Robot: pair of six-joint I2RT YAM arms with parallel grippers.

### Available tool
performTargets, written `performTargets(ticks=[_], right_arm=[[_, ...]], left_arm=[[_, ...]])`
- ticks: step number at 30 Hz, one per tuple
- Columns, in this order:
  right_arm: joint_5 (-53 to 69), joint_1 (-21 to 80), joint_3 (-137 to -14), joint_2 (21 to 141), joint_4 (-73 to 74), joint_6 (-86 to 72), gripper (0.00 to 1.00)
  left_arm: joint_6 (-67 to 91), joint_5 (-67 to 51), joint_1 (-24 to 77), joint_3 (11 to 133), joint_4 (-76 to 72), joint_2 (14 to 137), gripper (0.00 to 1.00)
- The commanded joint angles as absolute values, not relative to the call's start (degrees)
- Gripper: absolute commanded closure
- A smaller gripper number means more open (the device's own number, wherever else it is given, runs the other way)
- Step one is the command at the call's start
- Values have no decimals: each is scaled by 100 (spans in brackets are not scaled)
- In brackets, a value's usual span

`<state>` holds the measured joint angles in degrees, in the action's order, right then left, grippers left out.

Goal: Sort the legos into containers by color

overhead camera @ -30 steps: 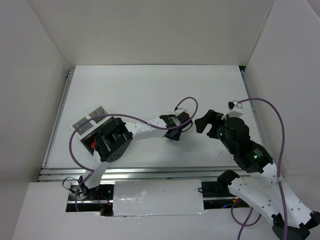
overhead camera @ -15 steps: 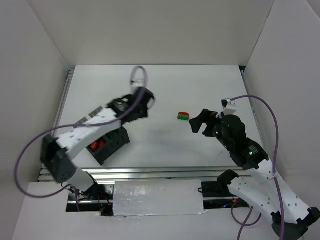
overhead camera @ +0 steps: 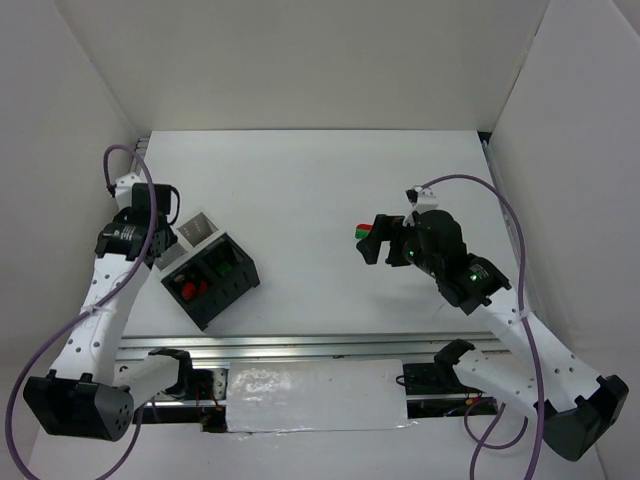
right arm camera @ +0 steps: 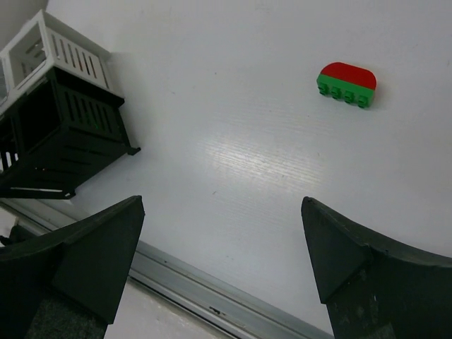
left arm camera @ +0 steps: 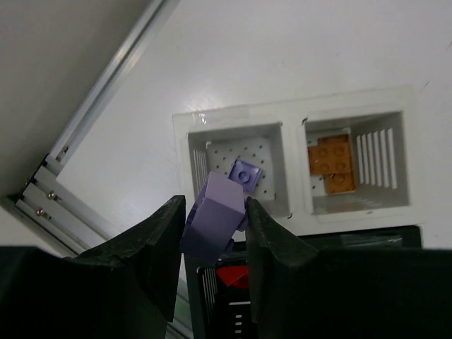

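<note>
The left gripper (left arm camera: 214, 224), stretched toward the table's middle half a second ago, has swung back to the left side. It pinches a lilac brick (left arm camera: 215, 208) above two white compartments (left arm camera: 295, 169) at the edge of the black box (overhead camera: 232, 303), one holding a lilac piece (left arm camera: 245, 171), the other an orange brick (left arm camera: 335, 164). The right gripper (right arm camera: 219, 236), spread wide, has closed in on the red-and-green stacked brick (right arm camera: 347, 85), which lies on the white table (right arm camera: 233, 141) well apart from the box.
</note>
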<state>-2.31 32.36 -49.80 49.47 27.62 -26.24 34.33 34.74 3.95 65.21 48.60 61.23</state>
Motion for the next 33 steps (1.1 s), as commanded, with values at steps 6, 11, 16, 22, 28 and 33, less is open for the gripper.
performTargets(ticks=[6, 11, 16, 22, 28, 33], right_arm=[[114, 3252, -4843, 4579, 2347, -2470, 0], [123, 3252, -4834, 4518, 2373, -2461, 0], [79, 3261, -4816, 4491, 2382, -2461, 0], [18, 3261, -4816, 4421, 2382, -2470, 0], [35, 3252, -4808, 4412, 2364, -2461, 0], [35, 3252, -4781, 4386, 2373, -2470, 0]], left_arm=[[3278, 3191, 343, 6100, 4570, 6161, 100], [3208, 3243, 334, 6056, 4500, 6117, 100], [3138, 3270, 299, 5907, 4421, 6029, 100], [3059, 3138, 299, 5819, 4342, 6047, 100], [3032, 3059, 299, 5783, 4298, 6029, 100], [2997, 2988, 299, 5766, 4271, 6047, 100]])
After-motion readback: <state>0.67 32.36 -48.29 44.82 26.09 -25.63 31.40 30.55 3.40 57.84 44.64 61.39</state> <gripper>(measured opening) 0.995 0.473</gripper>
